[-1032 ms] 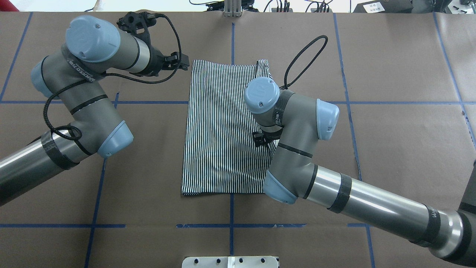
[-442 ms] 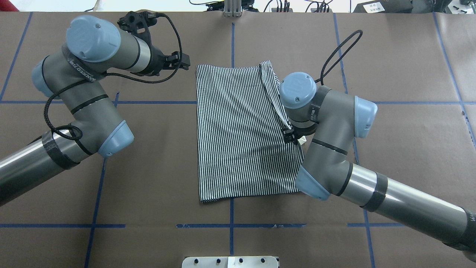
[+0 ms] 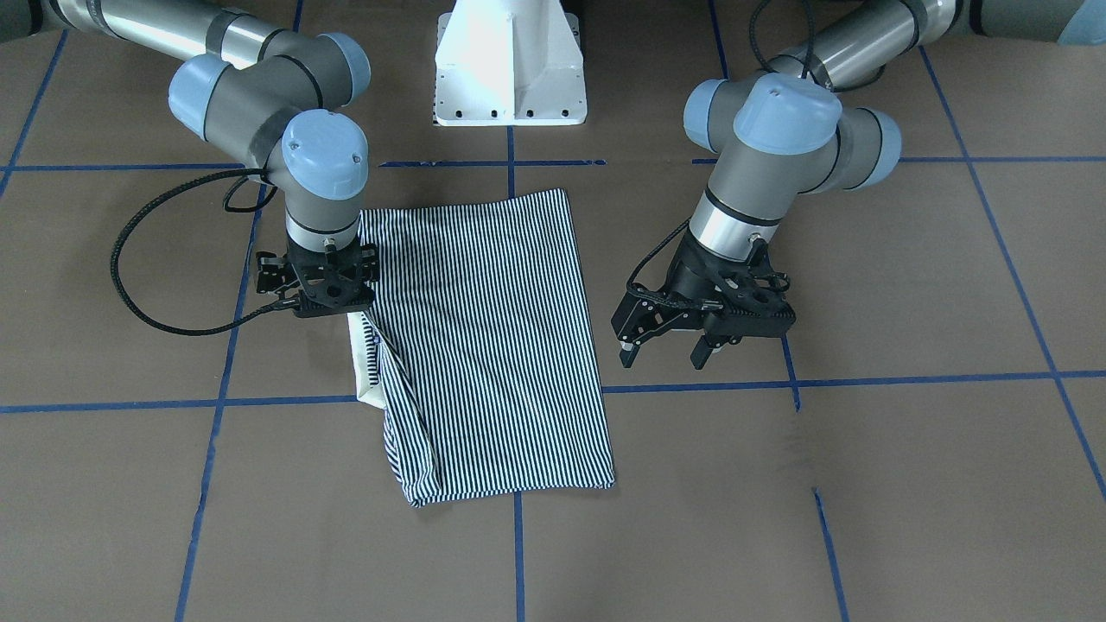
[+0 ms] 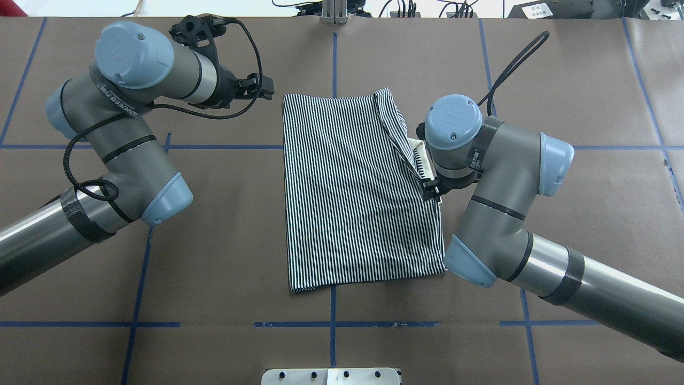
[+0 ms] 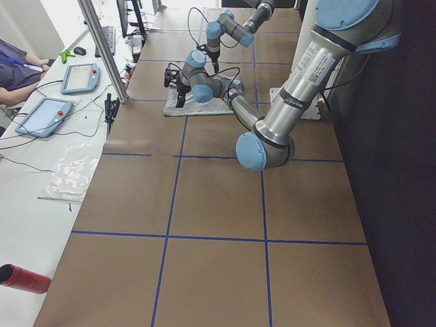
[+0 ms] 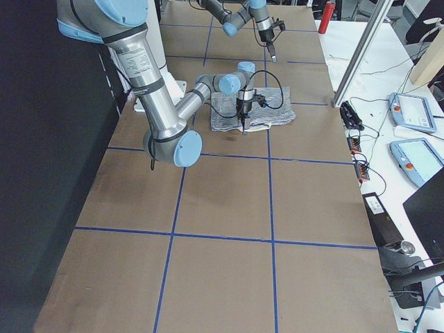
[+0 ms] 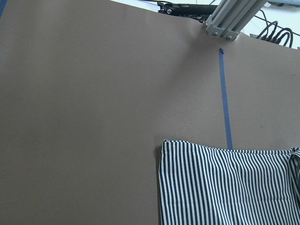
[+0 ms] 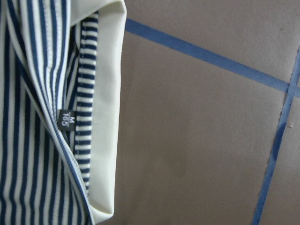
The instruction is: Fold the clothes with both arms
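My left gripper (image 3: 661, 350) hangs over bare table (image 3: 864, 285) with its jaws spread wide. It is near one long edge of the striped polo shirt (image 4: 347, 187) and does not touch it. My right gripper (image 3: 321, 289) points straight down at the opposite edge, beside the cream collar (image 8: 105, 117). Its fingers are hidden, so I cannot tell whether they grip. The polo shirt lies folded into a rectangle mid-table, between the two grippers.
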